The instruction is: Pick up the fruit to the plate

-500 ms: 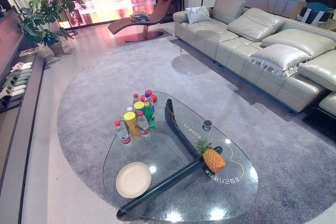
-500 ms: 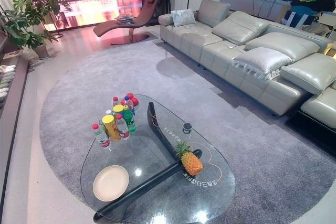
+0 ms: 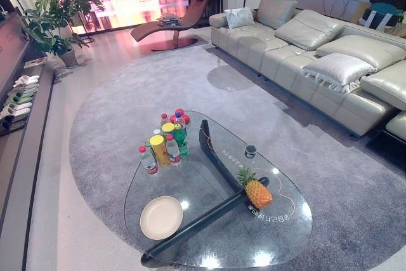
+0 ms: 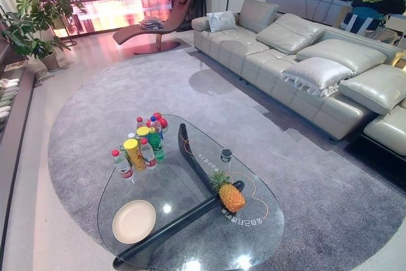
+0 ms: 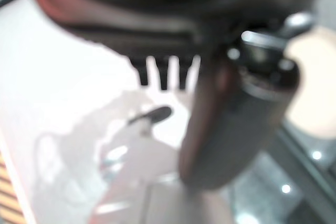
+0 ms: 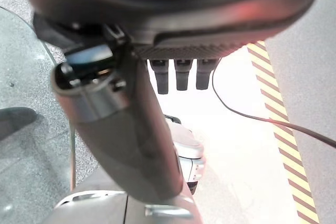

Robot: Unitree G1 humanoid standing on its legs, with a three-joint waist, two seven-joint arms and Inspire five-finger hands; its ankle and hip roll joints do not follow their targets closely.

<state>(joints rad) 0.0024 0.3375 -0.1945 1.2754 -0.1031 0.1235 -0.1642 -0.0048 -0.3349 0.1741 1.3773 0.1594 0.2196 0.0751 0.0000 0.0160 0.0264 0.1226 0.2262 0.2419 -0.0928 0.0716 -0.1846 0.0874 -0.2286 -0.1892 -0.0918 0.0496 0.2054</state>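
A pineapple [image 3: 257, 191] with a green crown lies on the right part of the oval glass table [image 3: 282, 233]. An empty cream plate [image 3: 161, 218] sits on the table's near left part, well apart from the fruit. In the left wrist view my left hand [image 5: 173, 3] hangs with straight fingers [image 5: 165, 72] and holds nothing; a pale round shape, likely the plate [image 5: 315, 87], lies past its thumb. In the right wrist view my right hand [image 6: 173, 3] hangs over the floor beside the table's edge, fingers [image 6: 181, 74] straight and empty.
Several bottles and a yellow can [image 3: 166, 141] stand in a cluster at the table's far left. A small dark cup [image 3: 250, 151] stands beyond the pineapple. A grey sofa [image 3: 317, 49] runs along the right, with a lounge chair [image 3: 171, 26] and a plant [image 3: 51, 23] behind.
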